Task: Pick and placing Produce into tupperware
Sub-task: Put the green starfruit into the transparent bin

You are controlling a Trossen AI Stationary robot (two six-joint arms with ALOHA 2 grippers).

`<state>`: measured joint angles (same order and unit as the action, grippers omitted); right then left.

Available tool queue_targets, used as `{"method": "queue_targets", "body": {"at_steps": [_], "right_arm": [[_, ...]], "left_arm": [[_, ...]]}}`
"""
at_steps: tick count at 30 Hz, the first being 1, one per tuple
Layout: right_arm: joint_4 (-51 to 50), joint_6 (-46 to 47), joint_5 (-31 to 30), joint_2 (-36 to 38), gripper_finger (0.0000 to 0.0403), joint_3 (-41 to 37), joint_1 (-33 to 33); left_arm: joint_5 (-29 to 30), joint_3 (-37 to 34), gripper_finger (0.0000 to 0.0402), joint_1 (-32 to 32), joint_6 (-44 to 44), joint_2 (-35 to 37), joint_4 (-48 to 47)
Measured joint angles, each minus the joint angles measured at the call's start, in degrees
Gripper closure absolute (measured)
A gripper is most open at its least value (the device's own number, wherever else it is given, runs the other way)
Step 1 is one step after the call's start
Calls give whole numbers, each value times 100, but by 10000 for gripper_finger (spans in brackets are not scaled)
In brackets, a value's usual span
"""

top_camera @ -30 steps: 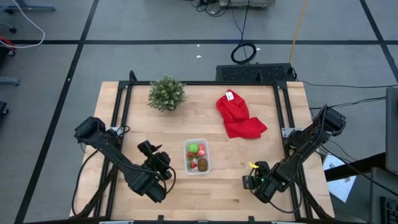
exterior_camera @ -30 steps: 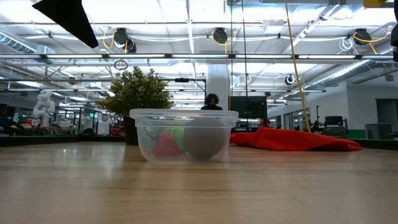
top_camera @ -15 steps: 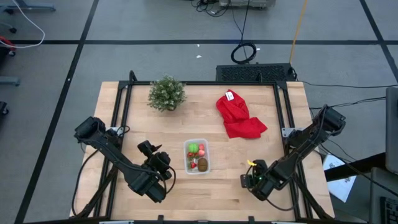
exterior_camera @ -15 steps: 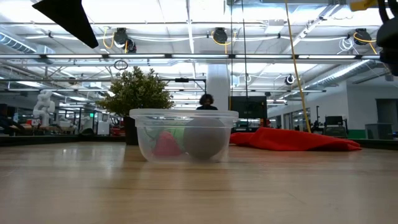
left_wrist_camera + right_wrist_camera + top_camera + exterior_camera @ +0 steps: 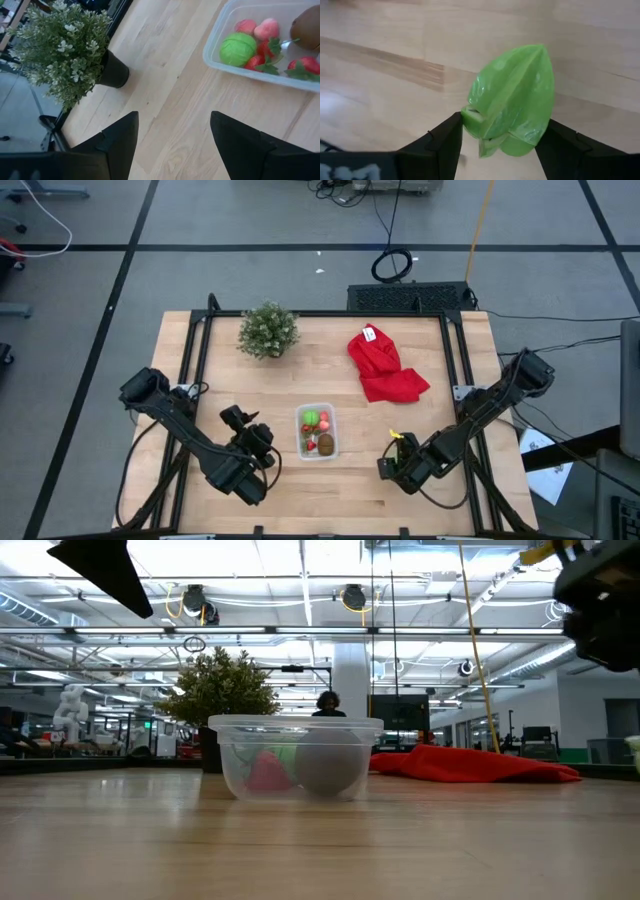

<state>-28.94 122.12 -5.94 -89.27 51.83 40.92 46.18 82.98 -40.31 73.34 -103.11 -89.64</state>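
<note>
- Between my right gripper's (image 5: 497, 135) two fingers sits a green produce piece (image 5: 512, 100), ridged and glossy, pinched from both sides; seen from above, that gripper (image 5: 397, 467) hangs over bare wood to the right of the tupperware (image 5: 317, 431), well apart from it.
- Inside the tupperware (image 5: 260, 40) lie a green ball (image 5: 237, 49), two small pink pieces (image 5: 257, 27), red strawberries (image 5: 307, 65) and a brown oval (image 5: 307, 25), so I judge the tub nearly full and this green piece among the last to go in.
- What could go wrong: the piece looks slick and held near its edge, so it may slip out on the way; a low approach could knock the light tub's rim and shove it; dropped from too high, it may bounce off the fruit already heaped there.
- My left gripper (image 5: 172, 145) waits just left of the tub, fingers spread wide and empty, out of my path.
- Beyond the tub, a potted plant (image 5: 268, 330) and a red cloth (image 5: 385, 366) lie well apart from it; neither stands in the way.
- Table (image 5: 350, 505) between me and the tub shows nothing on it.
</note>
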Motion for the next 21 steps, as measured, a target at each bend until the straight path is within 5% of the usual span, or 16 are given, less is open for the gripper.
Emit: {"method": "queue_targets", "body": {"at_steps": [21], "right_arm": [[2296,-2487,-407,4,193,2,-1345]], "left_arm": [[-303,-897,149,-151,71,2,-39]]}}
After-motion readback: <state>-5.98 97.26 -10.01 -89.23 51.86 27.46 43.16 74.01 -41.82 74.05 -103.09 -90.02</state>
